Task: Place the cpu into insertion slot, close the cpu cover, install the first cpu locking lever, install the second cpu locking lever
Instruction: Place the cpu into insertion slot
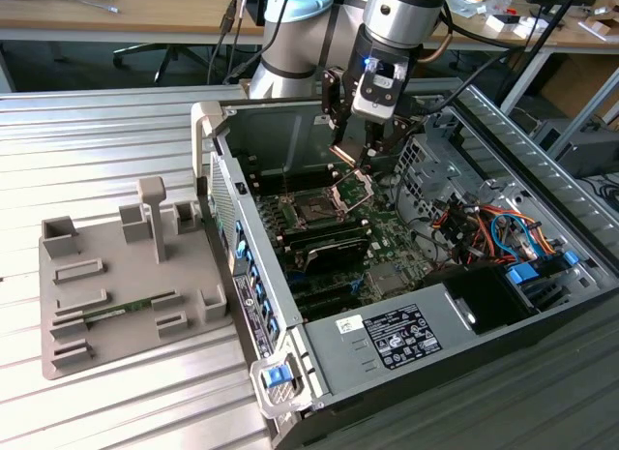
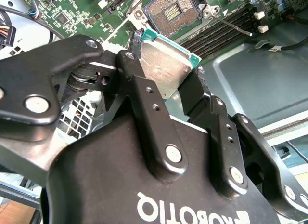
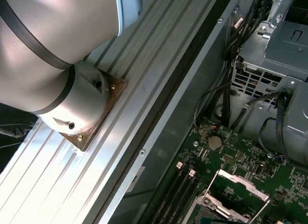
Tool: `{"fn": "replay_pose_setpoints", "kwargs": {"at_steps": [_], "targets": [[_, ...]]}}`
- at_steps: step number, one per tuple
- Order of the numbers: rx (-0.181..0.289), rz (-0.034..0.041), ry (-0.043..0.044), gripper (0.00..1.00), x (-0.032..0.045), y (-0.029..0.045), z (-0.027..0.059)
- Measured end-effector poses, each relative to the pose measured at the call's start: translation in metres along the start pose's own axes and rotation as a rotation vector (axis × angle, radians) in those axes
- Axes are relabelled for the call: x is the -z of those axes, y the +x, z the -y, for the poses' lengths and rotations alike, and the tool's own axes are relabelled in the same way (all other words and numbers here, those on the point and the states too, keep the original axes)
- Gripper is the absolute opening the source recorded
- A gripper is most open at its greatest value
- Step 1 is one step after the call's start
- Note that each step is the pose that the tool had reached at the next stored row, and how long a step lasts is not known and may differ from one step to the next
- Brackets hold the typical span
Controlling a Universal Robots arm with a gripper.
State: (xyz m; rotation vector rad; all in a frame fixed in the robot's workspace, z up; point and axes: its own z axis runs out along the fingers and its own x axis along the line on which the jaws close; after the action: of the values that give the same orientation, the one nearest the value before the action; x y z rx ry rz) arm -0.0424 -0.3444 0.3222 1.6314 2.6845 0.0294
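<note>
The black two-fingered pincer [image 2: 166, 72] is clamped on the small flat square cpu [image 2: 163, 58] with the silvery-grey metal top, holding it in the air above the green motherboard [image 1: 392, 232] and apart from the square dark insertion slot [image 1: 314, 210] with its thin metal rim, which in the exterior view lies at about seven o'clock from the pincer. The thin silvery metal cpu cover [image 3: 240, 182] stands raised, leaving the slot open. The placing should go best with the chip level and square over the slot, lowered straight without sliding, and released only once flat.
</note>
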Motion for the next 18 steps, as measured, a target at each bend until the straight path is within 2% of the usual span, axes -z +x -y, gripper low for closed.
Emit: {"fn": "replay_pose_setpoints", "kwargs": {"at_steps": [18], "targets": [[-0.021, 0.0004, -0.0002, 0.54, -0.0002, 0.0000, 0.0000]]}}
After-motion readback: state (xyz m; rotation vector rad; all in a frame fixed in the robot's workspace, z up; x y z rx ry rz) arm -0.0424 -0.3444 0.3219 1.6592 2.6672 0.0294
